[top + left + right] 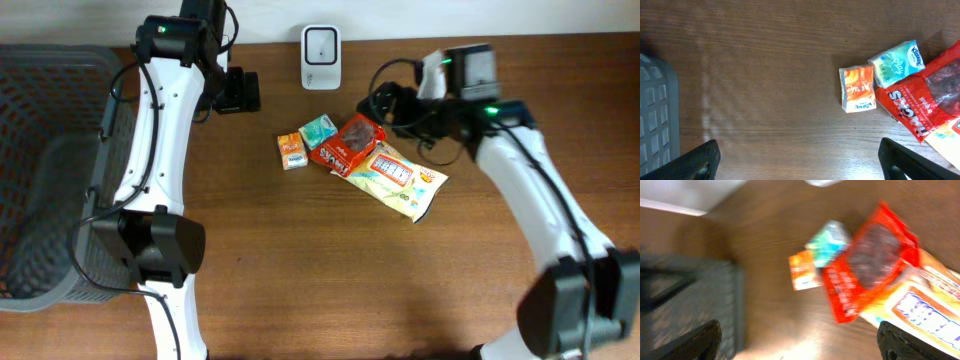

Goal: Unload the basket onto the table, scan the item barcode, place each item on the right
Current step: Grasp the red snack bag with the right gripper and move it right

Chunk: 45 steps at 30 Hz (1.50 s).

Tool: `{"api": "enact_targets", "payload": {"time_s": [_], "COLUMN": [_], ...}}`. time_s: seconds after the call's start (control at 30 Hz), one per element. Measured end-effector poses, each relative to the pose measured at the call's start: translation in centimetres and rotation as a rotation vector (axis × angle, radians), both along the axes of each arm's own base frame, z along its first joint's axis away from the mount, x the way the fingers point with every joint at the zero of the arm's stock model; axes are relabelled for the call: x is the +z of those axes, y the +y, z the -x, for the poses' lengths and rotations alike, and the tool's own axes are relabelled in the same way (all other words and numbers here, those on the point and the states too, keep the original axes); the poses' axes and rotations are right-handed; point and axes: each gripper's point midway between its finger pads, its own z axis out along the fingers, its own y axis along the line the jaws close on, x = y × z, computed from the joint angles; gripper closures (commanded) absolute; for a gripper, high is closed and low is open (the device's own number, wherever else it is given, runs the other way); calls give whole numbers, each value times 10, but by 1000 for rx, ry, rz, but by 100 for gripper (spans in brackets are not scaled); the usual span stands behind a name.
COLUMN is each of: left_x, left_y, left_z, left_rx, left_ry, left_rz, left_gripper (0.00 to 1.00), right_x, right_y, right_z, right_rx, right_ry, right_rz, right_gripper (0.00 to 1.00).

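Both claws stand spread wide and hold nothing: the left gripper [240, 92] hangs over bare wood to the left of the goods, while the right gripper [385, 105] hovers at their far right corner, and neither touches anything. The goods lie bunched in the middle of the wooden table [330, 280]. A red snack bag [350, 143] rests partly on a yellow packet [400, 178], a teal tissue pack [318, 131] sits against the bag's far left edge, and a small orange carton [292, 151] lies just left of that. Which one is meant I cannot tell, and no barcode shows from above. Nothing is lifted, so I judge the job barely begun: grasping an item, carrying it to the white scanner [321, 44] at the far edge and presenting its code are all left. The left arm [160, 130] reaches from the near edge alongside the grey basket [50, 170]. The right arm [535, 190] bends in from the near right, its wrist aimed toward the red bag, its own view blurred.
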Motion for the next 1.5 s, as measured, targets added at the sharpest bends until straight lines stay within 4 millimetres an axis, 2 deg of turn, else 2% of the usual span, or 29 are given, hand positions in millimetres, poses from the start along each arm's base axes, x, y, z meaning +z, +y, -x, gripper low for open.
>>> {"api": "enact_targets", "payload": {"time_s": [0.03,0.13,0.17,0.27,0.33,0.4,0.47,0.5,0.53,0.67,0.7,0.73,0.8,0.87,0.97,1.03,1.17,1.27,1.33,1.37,1.4,1.47,1.5], "left_x": [0,0,0,0,0,0,0,0,0,0,0,0,0,0,0,0,0,0,0,0,0,0,0], "left_y": [0,0,0,0,0,0,0,0,0,0,0,0,0,0,0,0,0,0,0,0,0,0,0], "left_z": [0,0,0,0,0,0,0,0,0,0,0,0,0,0,0,0,0,0,0,0,1,0,0], "left_rx": [0,0,0,0,0,0,0,0,0,0,0,0,0,0,0,0,0,0,0,0,0,0,0], "left_ry": [0,1,0,0,0,0,0,0,0,0,1,1,0,0,0,0,0,0,2,-1,2,2,1], "left_rz": [0,0,0,0,0,0,0,0,0,0,0,0,0,0,0,0,0,0,-1,1,0,0,0], "left_gripper": [1,1,1,1,1,1,1,1,1,1,1,1,1,1,1,1,1,1,1,1,1,1,1], "right_x": [-18,-67,-90,-119,-131,-135,-146,-152,-156,-145,-139,-130,-85,-54,-24,-5,3,4,6,4,2,-18,-40], "right_y": [0,7,21,37,34,27,23,22,22,34,28,23,5,-5,-1,5,7,7,8,10,10,9,2], "right_z": [-4,-14,-13,-8,-8,-9,-7,-7,-8,-21,-23,-27,-43,-39,-23,-10,-5,-4,-13,-28,-31,-36,-31], "right_rx": [-35,-112,-97,-134,-189,-227,-248,-256,-257,-218,-201,-179,-85,-3,85,107,89,85,114,133,127,64,-5], "right_ry": [46,160,199,261,289,296,318,332,334,304,325,336,308,327,424,584,706,725,624,454,431,396,434], "right_rz": [25,49,60,100,130,160,186,191,192,73,8,-64,-328,-516,-708,-835,-891,-898,-874,-807,-790,-698,-610], "right_gripper": [2,21,30,32,32,32,56,83,96,96,96,96,96,96,96,96,96,96,96,96,96,96,96]}}
